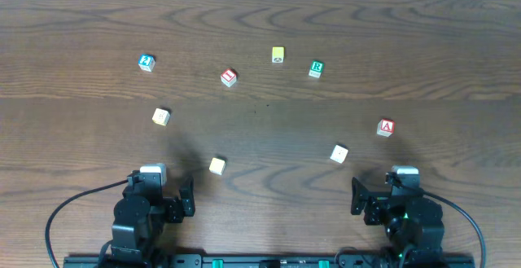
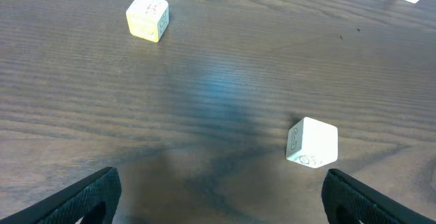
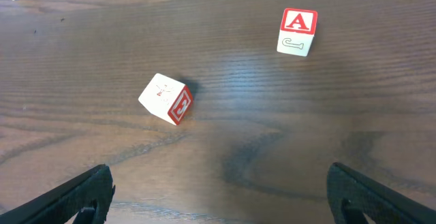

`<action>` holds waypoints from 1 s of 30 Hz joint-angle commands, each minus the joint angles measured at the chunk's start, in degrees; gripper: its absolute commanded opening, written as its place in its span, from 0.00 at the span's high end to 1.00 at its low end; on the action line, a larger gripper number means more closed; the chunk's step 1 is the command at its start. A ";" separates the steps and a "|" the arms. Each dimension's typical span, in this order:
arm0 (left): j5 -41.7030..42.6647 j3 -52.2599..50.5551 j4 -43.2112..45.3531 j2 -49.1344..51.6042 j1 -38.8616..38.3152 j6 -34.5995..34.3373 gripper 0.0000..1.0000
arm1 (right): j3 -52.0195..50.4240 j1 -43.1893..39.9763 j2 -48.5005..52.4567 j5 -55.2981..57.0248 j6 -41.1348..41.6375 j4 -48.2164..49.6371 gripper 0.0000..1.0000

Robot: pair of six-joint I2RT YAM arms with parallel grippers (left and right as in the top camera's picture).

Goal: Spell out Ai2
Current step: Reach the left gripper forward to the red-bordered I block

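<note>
My left fingers (image 2: 88, 200) and right fingers (image 3: 82, 198) are both spread apart, holding nothing. The A cube (image 1: 386, 127) lies on the desk (image 1: 260, 138) ahead of my right fingers; the I cube (image 1: 229, 77) and 2 cube (image 1: 146, 62) sit farther out, apart.

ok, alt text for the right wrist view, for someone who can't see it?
An A cube, red letter up, sits upper right on the wood table. A second cube with a red-framed side face lies left of centre, turned at an angle. The open jaws show in the bottom corners, clear of both.
</note>
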 commanded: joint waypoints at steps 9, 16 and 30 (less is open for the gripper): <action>-0.87 -0.72 9.68 -0.33 0.17 -6.80 0.05 | -0.55 -0.57 -0.50 0.00 0.81 0.85 0.01; 2.45 -0.72 18.71 3.54 0.13 -6.03 0.05 | -0.55 -0.57 -0.50 -0.02 0.81 6.54 0.01; 6.80 30.21 25.16 62.66 0.00 -11.61 0.04 | -0.55 -0.57 -0.50 0.00 0.81 11.34 0.01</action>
